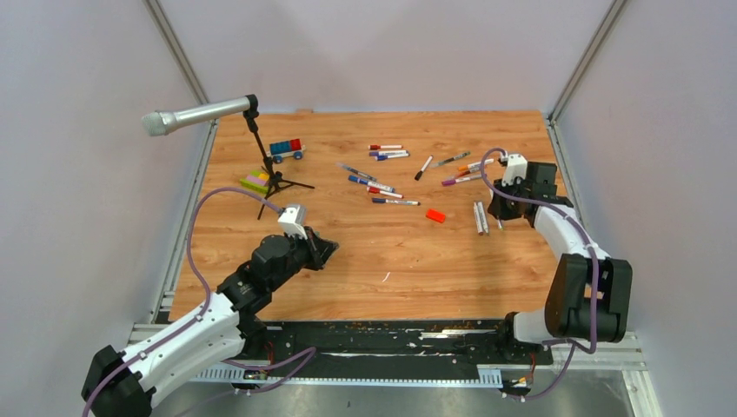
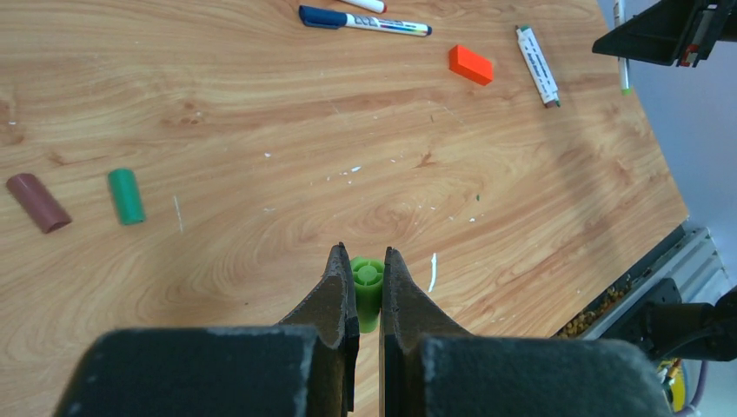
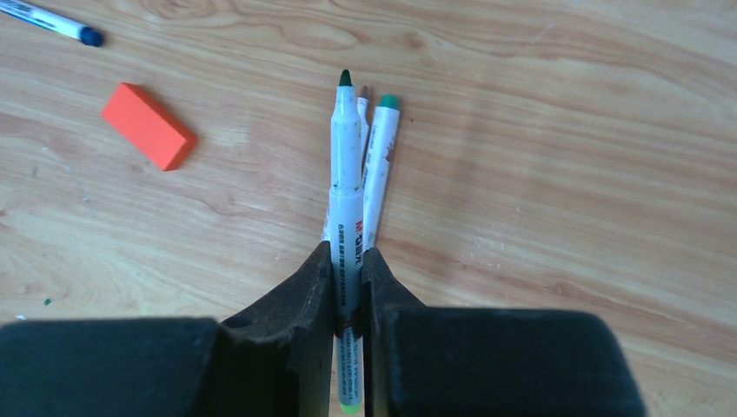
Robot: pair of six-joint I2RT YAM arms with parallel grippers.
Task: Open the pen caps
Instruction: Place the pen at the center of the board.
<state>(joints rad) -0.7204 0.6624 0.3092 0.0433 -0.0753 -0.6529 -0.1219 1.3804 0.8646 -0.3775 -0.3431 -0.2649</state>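
Observation:
My left gripper [image 2: 364, 252] [image 1: 325, 248] hovers over the near-left table, shut on a bright green pen cap [image 2: 368, 282] that pokes out between its fingertips. At the right side my right gripper [image 3: 346, 252] [image 1: 501, 213] is shut on the barrel of an uncapped white pen [image 3: 346, 165] with a dark green tip pointing away. Two more white pens [image 3: 381, 165] [image 1: 480, 217] lie on the wood just beneath it. Loose brown [image 2: 37, 201] and green [image 2: 127, 195] caps lie to the left of my left gripper. Several capped pens [image 1: 387, 169] are scattered across the far middle.
An orange-red block [image 1: 435, 215] [image 3: 148, 125] lies mid-table beside the two pens. A grey microphone [image 1: 195, 115] on a black tripod [image 1: 274, 182] stands at the far left, with toy bricks [image 1: 286, 149] [image 1: 255, 181] near it. The metal table edge [image 2: 687, 252] runs on the right.

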